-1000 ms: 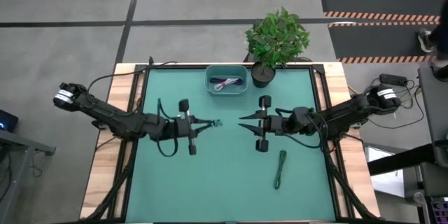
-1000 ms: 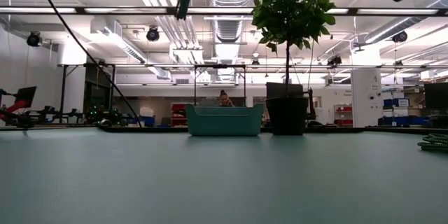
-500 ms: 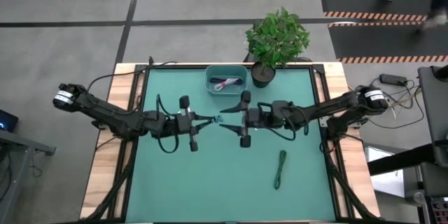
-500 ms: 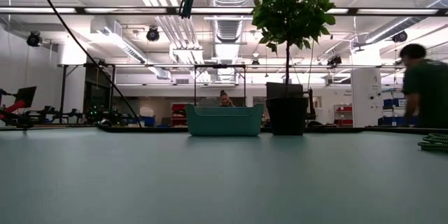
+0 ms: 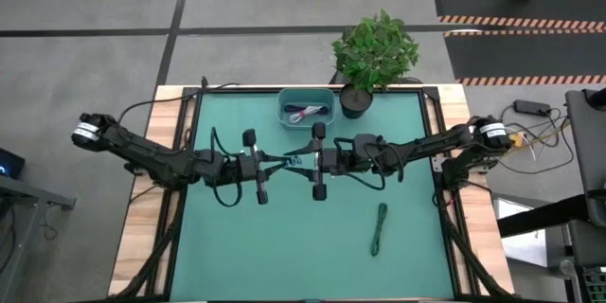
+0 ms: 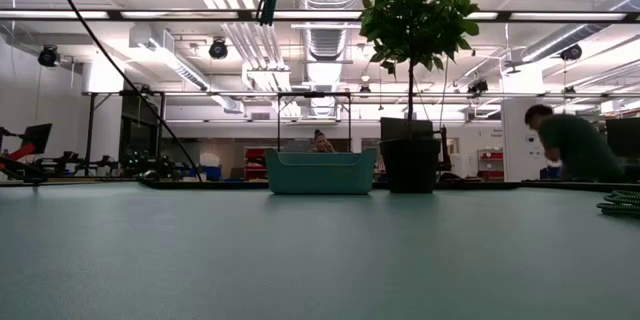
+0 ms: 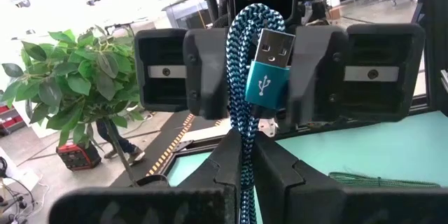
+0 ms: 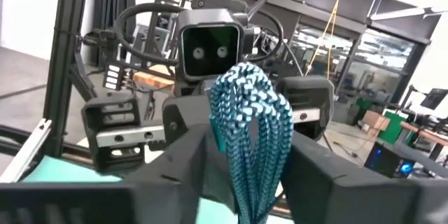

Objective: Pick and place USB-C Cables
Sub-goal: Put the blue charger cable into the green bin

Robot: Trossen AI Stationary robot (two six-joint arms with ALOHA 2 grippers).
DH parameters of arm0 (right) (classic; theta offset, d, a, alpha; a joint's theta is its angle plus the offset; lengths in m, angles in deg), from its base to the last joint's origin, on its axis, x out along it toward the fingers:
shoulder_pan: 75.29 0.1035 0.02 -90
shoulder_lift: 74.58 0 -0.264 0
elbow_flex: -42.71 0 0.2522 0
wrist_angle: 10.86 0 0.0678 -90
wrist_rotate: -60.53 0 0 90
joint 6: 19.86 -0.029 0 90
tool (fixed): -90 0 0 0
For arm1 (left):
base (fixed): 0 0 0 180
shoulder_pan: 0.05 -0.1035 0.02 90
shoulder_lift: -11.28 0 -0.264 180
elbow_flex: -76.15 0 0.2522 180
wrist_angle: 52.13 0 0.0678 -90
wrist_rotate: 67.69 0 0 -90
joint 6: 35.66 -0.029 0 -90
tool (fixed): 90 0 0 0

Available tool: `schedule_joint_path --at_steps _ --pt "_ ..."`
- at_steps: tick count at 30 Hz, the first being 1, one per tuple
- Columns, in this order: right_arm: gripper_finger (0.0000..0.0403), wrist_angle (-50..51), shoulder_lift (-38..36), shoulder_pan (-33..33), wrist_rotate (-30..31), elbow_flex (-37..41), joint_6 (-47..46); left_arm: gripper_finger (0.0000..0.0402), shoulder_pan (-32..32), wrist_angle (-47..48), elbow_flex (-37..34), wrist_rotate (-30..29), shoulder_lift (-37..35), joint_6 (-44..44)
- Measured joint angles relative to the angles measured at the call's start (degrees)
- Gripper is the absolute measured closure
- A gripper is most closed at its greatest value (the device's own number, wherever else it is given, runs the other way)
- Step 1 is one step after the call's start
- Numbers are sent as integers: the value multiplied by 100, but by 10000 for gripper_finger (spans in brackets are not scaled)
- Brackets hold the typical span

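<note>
The blue braided USB-C cable bundle (image 5: 294, 161) is held in the air over the table's middle. My left gripper (image 5: 287, 162) is shut on it. My right gripper (image 5: 301, 160) is open and faces the left one, with one finger on each side of the bundle's looped far end (image 8: 248, 119). The left wrist view shows the bundle (image 7: 245, 63) and its teal plug (image 7: 269, 66) between the right arm's fingers. A green cable (image 5: 379, 228) lies flat on the mat, near right. A white-and-red cable (image 5: 305, 113) lies in the teal bin (image 5: 284, 112). My left gripper pinches the blue bundle's near end (image 7: 243, 155) between its two fingers, level, coming from the table's left. The bundle is lifted clear and sticks out past the fingertips toward the right arm. My right gripper's fingers (image 8: 189, 161) stand close beside the bundle; I cannot tell whether they touch it.
The teal bin (image 6: 321, 172) stands at the far edge's middle, with a potted plant (image 5: 374, 52) just to its right. The green cable (image 6: 622, 203) shows at the low view's right edge. A person moves in the room behind the table.
My right gripper has travelled toward the table's left, up to the left gripper, until its fingers flank the blue cable. The left gripper has stayed about where it was, holding the cable.
</note>
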Motion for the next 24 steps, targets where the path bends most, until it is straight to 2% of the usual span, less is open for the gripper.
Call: schedule_joint_path --at_steps 5,11,17,20,24 --pt "364 169 -78 0 2 7 27 395 0 0 -2 -2 2 5" --pt "367 250 -103 0 4 7 19 382 0 0 -4 -2 2 124" --pt "367 405 -107 0 38 -9 62 302 0 296 -4 20 -166 206" --pt "367 909 -111 0 52 -237 87 262 4 741 -4 12 -381 209" --pt "367 2124 -114 1 301 -895 182 229 11 1528 -7 -22 -831 306"
